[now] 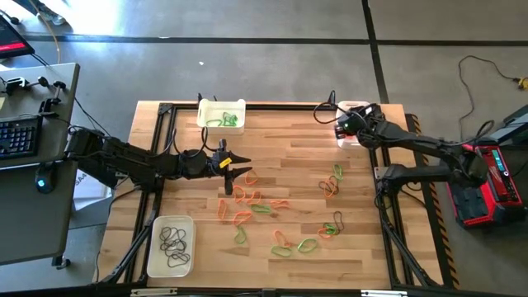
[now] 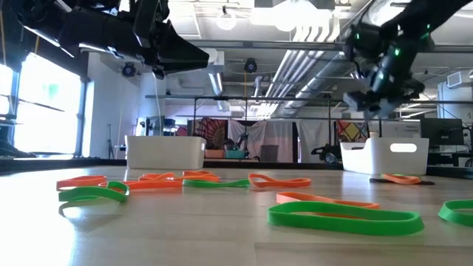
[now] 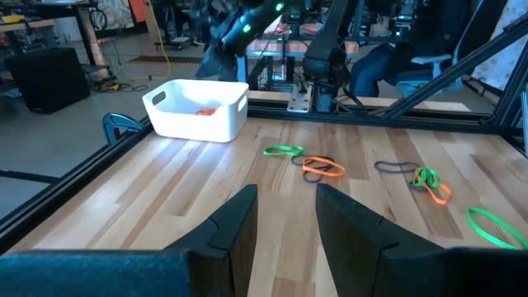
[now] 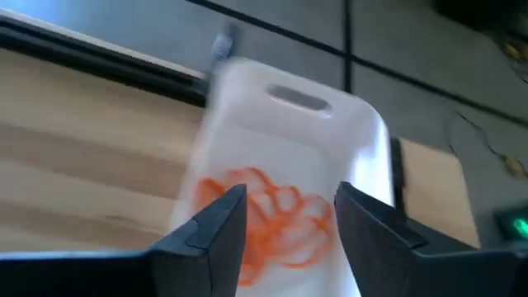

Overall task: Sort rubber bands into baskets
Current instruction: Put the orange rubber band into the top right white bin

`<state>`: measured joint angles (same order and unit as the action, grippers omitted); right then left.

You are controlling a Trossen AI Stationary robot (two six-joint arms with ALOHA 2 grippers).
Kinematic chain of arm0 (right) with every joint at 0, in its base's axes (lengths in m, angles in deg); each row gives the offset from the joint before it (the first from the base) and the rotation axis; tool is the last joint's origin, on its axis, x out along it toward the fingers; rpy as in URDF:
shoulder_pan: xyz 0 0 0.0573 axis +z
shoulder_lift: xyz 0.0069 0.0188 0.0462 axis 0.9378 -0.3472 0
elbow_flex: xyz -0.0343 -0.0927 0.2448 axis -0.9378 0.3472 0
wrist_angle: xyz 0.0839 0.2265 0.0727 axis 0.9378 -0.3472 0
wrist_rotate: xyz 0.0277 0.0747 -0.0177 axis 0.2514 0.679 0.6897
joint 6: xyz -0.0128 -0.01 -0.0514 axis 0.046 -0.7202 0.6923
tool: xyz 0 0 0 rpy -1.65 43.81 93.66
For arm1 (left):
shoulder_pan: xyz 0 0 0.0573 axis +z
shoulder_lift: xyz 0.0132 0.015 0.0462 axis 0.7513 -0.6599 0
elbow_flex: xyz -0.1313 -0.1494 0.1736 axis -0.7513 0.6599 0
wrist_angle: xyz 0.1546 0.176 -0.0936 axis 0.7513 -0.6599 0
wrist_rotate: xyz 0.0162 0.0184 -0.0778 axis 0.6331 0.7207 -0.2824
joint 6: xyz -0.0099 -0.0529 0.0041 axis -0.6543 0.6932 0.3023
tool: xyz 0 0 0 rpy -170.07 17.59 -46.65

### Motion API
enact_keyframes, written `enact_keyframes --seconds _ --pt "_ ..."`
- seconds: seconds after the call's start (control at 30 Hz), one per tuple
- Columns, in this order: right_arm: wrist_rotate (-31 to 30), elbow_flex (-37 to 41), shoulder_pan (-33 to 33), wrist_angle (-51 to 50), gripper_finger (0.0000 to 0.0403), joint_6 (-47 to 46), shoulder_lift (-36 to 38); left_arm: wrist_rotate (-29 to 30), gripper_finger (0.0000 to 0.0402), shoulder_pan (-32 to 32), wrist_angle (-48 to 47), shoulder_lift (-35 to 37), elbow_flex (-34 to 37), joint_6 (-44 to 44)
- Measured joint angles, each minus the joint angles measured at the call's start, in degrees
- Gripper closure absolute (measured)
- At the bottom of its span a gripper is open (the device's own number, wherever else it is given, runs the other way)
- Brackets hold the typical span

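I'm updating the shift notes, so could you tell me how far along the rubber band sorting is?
Partly done. Green bands lie in the top basket, dark bands in the near-left basket, orange bands in the right basket. The right gripper hovers over that basket, fingers apart and empty; the left gripper holds nothing. Many loose bands remain on the table.

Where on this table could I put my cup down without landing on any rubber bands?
Bare wood lies between the green-band basket and the orange-band basket along the far edge, and beside the black-band basket near the left rail. The middle, from the left gripper rightward, is crowded with loose rubber bands.
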<state>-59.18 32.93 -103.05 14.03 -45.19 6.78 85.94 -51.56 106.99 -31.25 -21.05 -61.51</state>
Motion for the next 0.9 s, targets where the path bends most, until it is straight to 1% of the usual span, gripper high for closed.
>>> enact_keyframes --seconds 0.07,0.13,0.3,0.4,0.5,0.63,0.73,0.9 --pt "0.9 -1.2 3.7 0.4 0.0227 1.3 0.5 0.0 0.0287 0.0 -0.3 0.0 0.0 0.0" --pt "3.7 -1.7 8.0 2.0 0.0226 3.0 0.6 0.0 0.0287 0.0 -0.6 0.0 0.0 0.1" --pt "17.5 0.2 20.2 12.0 0.0226 8.4 0.1 0.0 0.0287 0.0 -0.8 0.0 0.0 0.0" --pt "21.6 2.0 27.7 18.3 0.0226 9.2 -0.9 0.0 0.0287 0.0 -0.8 0.0 0.0 0.0" --pt "22.7 3.4 34.1 23.6 0.0226 8.9 -3.1 0.0 0.0287 0.1 -1.0 0.0 0.0 0.0" --pt "23.1 3.4 41.0 29.5 0.0226 8.5 -8.9 0.0 0.0287 0.1 -1.4 0.0 0.0 0.0" --pt "23.3 3.4 44.2 34.3 0.0226 8.5 -14.0 0.0 0.0287 0.1 -1.4 0.0 0.0 0.1" --pt "23.4 3.4 47.8 42.8 0.0226 9.5 -22.0 0.0 0.0287 0.1 -1.4 0.0 0.0 0.1"
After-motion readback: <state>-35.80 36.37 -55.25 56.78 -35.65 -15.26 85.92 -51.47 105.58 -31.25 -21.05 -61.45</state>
